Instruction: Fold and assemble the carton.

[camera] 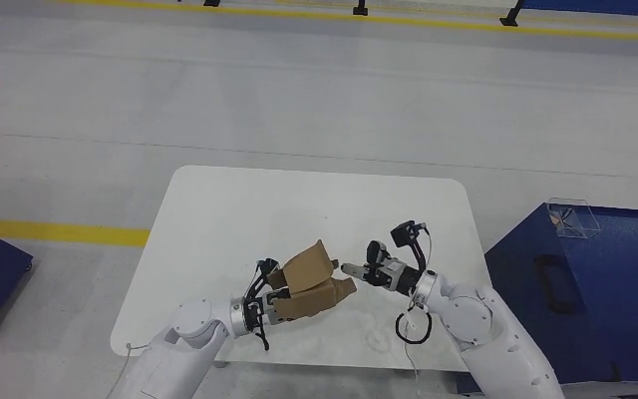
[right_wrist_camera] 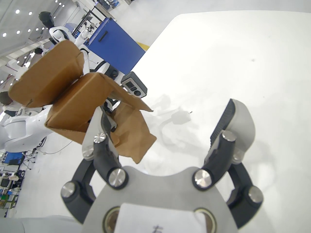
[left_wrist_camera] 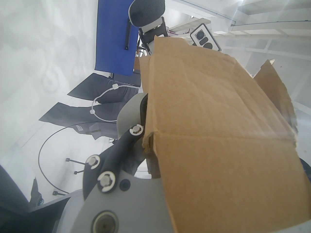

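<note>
Your left gripper sat over the near edge of the table, a little left of its middle. It was clamped on the left end of the carton, with one brown wall caught between its fingers. You had the carton partly folded: a box-shaped body, one flap standing up at its far side, and another loose flap hanging from the end that faced your other arm. It hung just inside the near edge, about midway along it, and the right wrist view showed it lifted off the surface. Your right gripper was at the carton's right end, jaws spread wide and gripping nothing. One of its fingers lay right against the hanging flap, though you could not tell whether it touched. Beyond the right edge stood a blue cabinet, and a yellow floor line ran off past the left edge.
</note>
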Available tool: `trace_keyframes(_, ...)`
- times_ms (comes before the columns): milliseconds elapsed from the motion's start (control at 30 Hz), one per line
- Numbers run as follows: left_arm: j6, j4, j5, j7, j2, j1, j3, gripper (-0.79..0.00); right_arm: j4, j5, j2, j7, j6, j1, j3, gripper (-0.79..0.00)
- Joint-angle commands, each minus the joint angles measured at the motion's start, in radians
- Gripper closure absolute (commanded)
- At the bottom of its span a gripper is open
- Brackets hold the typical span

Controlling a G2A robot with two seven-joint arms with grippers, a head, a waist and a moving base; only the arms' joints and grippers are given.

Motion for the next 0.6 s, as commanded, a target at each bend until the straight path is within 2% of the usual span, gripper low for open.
trace_keyframes(0,0.003,-0.018,0.011,0.024,0.0,0.01,0.002,0.0,0.004,-0.056,0.001,-0.028,0.034,0.003,0.015,-0.785)
trace_keyframes(300,0.003,-0.05,0.043,0.051,0.001,0.026,0.003,0.0,-0.01,-0.288,-0.018,-0.154,0.179,0.021,-0.064,-0.785)
trace_keyframes(567,0.009,-0.051,0.03,0.065,0.004,0.033,-0.016,0.0,-0.018,-0.324,-0.033,-0.159,0.199,0.029,-0.119,-0.785)
